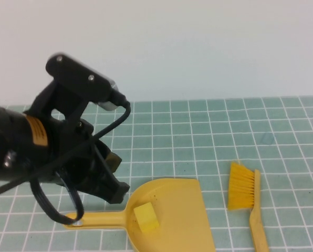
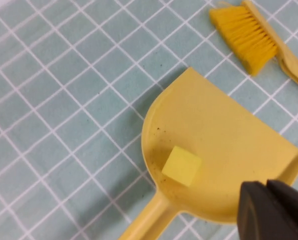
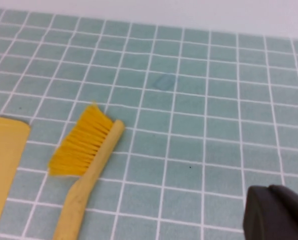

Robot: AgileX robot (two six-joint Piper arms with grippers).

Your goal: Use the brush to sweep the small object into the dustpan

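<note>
The small pale-yellow cube (image 1: 146, 218) lies inside the yellow dustpan (image 1: 183, 207), near its rounded back; the left wrist view shows both the cube (image 2: 181, 166) and the dustpan (image 2: 224, 130). The brush (image 1: 244, 190) lies flat on the tiles to the right of the dustpan, held by nothing, and it also shows in the left wrist view (image 2: 249, 35) and the right wrist view (image 3: 84, 150). My left gripper (image 1: 117, 193) hovers above the dustpan's handle joint, shut and empty (image 2: 265, 184). My right gripper (image 3: 269, 189) is shut and empty, off to the right of the brush, out of the high view.
Green tiled surface (image 1: 209, 131) with white grout extends to a pale wall at the back. The left arm's black cable (image 1: 51, 210) loops down near the dustpan's handle (image 1: 93, 219). The dustpan's edge shows in the right wrist view (image 3: 4, 165).
</note>
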